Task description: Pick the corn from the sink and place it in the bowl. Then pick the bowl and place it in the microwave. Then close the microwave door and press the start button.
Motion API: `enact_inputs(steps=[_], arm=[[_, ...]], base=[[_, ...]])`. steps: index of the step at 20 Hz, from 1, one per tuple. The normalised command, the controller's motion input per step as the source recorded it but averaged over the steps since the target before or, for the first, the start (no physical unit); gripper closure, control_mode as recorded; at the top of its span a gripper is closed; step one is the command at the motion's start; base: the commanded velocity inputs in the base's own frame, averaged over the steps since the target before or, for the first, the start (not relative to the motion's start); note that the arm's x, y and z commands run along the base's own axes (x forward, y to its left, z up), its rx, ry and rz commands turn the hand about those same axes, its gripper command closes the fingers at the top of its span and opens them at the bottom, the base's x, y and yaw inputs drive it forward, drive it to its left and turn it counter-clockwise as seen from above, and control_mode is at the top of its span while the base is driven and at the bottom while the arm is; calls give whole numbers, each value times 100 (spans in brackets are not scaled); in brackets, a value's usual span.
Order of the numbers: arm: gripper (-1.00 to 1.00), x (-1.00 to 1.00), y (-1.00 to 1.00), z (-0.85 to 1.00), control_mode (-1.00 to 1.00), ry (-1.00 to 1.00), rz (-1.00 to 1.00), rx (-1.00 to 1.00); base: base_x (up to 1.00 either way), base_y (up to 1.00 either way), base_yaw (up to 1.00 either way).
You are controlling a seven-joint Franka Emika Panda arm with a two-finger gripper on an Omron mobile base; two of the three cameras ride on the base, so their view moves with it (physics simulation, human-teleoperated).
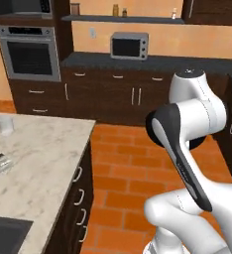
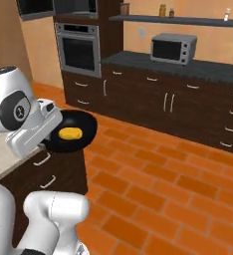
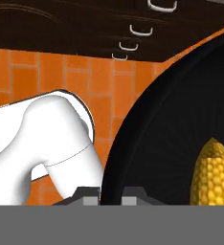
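The black bowl (image 2: 81, 125) hangs in the air beside the island's corner, above the orange floor. The yellow corn (image 2: 69, 133) lies inside it. My gripper (image 2: 52, 130) is shut on the bowl's near rim. In the hand view the bowl's rim (image 3: 128, 143) runs up between my fingertips (image 3: 87, 197), with the corn (image 3: 212, 174) at the right. A corner of the dark sink (image 1: 6, 235) shows at the lower left. The microwave (image 2: 74, 6) sits above the wall oven at the top edge. Its door (image 2: 35, 9) looks swung open to the left.
The marble island counter (image 1: 38, 163) carries a white cup (image 1: 5, 125) and a small grey box (image 1: 0, 162). A steel wall oven (image 1: 29, 52) and a silver countertop oven (image 1: 129, 45) stand on the far wall. Open tiled floor (image 2: 163, 189) lies between.
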Motion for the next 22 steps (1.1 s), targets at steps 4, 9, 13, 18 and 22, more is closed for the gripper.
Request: enact_inputs(steps=[4, 9, 13, 18, 22], arm=[[100, 0, 0, 0, 100, 0, 0, 0], [100, 0, 0, 0, 100, 0, 0, 0], [100, 0, 0, 0, 100, 0, 0, 0], [100, 0, 0, 0, 100, 0, 0, 0], [100, 0, 0, 0, 100, 0, 0, 0]], base=[[99, -16, -48], [100, -16, -43], [100, -8, -38], [100, 0, -31], [100, 1, -7]])
